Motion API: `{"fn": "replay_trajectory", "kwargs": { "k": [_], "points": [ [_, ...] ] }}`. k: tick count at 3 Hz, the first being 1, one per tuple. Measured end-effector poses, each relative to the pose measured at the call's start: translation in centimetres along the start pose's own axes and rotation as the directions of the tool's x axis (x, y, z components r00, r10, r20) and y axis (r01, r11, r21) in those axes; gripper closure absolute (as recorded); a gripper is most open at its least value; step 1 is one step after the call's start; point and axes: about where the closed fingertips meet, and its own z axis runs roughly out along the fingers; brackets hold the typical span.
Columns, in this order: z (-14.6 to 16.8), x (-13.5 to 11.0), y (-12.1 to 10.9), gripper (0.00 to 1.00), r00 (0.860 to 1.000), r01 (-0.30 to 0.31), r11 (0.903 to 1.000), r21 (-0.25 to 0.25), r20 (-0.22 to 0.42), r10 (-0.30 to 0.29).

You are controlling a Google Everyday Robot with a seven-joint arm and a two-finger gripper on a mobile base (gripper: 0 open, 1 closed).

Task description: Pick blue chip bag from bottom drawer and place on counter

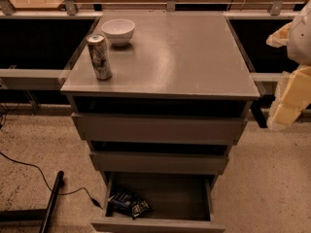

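Note:
The blue chip bag [128, 203] lies crinkled in the front left corner of the open bottom drawer [160, 224], the lowest of three grey-brown drawers. The counter [175, 57] is the flat top of the cabinet above. My gripper [286, 101] is at the right edge of the view, cream-coloured, held off the right side of the cabinet well above counter height, far from the bag and apart from everything.
A tall silver can [99, 56] stands at the counter's front left. A white bowl [118, 31] sits behind it at the back left. The two upper drawers stick out slightly. A black cable [39, 174] and a dark pole [52, 203] lie on the floor at the left.

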Motion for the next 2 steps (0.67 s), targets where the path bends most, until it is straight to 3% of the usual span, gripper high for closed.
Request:
{"fn": "replay_trajectory", "kwargs": {
  "k": [1, 2],
  "points": [
    [0.0, 0.0, 0.0, 0.0, 1.0, 0.0, 1.0, 0.0, 0.0, 0.0],
    [3.2, -0.4, 0.3, 0.0, 1.0, 0.013, 0.9972, -0.074, 0.004, -0.012]
  ]
}}
